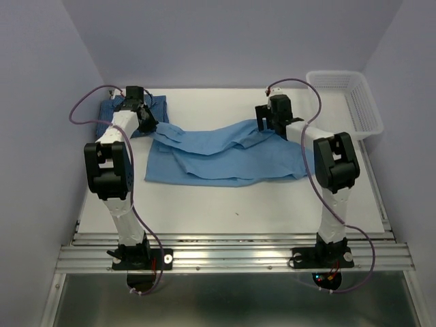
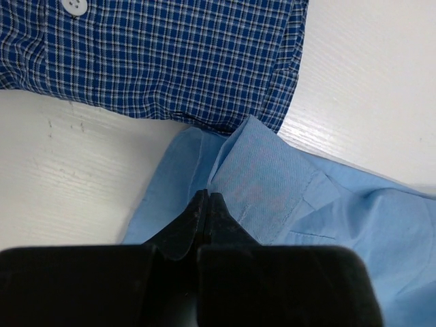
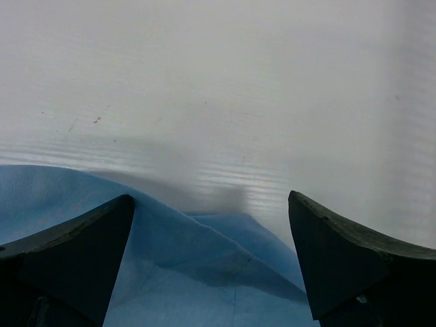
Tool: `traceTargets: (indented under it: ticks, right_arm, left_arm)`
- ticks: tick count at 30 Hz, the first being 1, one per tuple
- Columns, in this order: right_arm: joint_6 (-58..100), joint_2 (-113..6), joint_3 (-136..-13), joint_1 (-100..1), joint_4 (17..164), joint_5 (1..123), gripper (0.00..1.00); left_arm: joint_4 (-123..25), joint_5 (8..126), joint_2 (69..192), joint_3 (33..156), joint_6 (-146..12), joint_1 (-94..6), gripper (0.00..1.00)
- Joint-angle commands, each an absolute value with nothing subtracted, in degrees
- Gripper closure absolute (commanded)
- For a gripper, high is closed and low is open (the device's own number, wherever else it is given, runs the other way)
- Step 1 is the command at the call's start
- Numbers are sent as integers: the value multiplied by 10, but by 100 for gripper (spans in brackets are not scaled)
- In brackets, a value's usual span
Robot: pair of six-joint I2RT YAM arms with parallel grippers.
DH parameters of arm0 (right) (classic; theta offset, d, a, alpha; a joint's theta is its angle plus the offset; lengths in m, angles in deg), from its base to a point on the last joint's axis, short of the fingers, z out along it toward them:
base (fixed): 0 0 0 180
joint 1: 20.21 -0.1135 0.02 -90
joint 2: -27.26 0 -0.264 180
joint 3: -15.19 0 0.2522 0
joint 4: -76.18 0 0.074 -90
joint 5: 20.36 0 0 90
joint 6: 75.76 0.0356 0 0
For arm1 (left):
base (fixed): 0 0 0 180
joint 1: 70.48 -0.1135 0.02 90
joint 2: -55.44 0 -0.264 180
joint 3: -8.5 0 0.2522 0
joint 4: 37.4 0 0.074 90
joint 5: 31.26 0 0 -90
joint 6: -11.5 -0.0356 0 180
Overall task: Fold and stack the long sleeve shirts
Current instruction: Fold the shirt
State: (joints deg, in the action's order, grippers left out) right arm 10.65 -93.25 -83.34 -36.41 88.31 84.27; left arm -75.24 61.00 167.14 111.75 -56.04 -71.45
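The light sky-blue shirt (image 1: 225, 157) lies spread and rumpled across the middle of the table. The darker blue checked shirt (image 1: 129, 109) lies folded at the back left; it also fills the top of the left wrist view (image 2: 157, 54). My left gripper (image 1: 146, 124) is at the light shirt's left end, beside the checked shirt. Its jaws are shut (image 2: 208, 197) on a fold of the light blue shirt (image 2: 266, 184). My right gripper (image 1: 267, 122) is at the shirt's back right edge, open (image 3: 210, 197), with a raised fold of light blue cloth (image 3: 197, 259) between the fingers.
A white mesh basket (image 1: 347, 102) stands at the back right corner. Bare white table (image 1: 225, 211) lies in front of the shirt. Walls close in at the left, back and right.
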Motion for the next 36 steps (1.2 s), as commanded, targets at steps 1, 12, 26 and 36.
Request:
traceTargets:
  ticks: [1, 12, 26, 36]
  right_arm:
    - [111, -824, -823, -367, 858, 837, 0]
    - [271, -681, -630, -367, 897, 825, 0]
    - [366, -831, -757, -362, 856, 895, 5]
    - [373, -882, -827, -357, 891, 916, 90]
  left_arm:
    - [-750, 623, 1669, 1146, -572, -714, 100]
    - [-721, 642, 1642, 1129, -568, -707, 100]
    - [-718, 649, 1643, 1130, -567, -690, 100]
    - [-727, 640, 1640, 1137, -575, -687, 100]
